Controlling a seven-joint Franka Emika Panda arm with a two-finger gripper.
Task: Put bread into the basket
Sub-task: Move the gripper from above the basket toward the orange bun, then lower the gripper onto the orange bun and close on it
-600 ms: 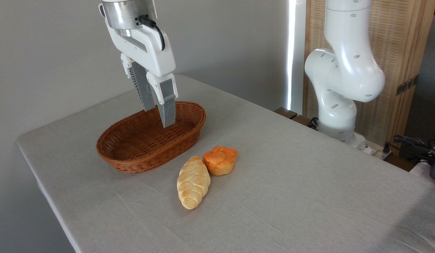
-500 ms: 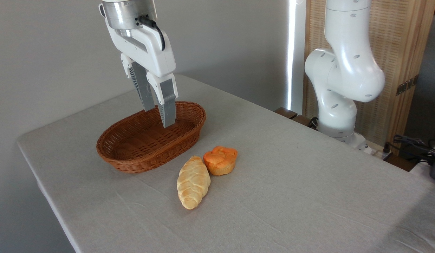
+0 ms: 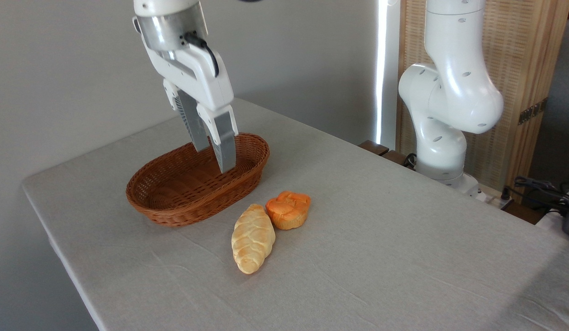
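The desk (image 3: 381,257) is covered in pale grey cloth, lightly creased, with rounded corners, its far corner near the wall; three things lie on it; the basket (image 3: 192,202), an oval of reddish-brown wicker, sits toward the left rear, nothing inside it; the bread (image 3: 288,209), a squat orange bun, sits just in front of the basket's right, far end, apart from it; a pale braided loaf (image 3: 252,238) lies in front of the basket, its long axis slanting toward the front edge, its upper end touching the bread's left side; the robot's base stands at the desk's far right edge.
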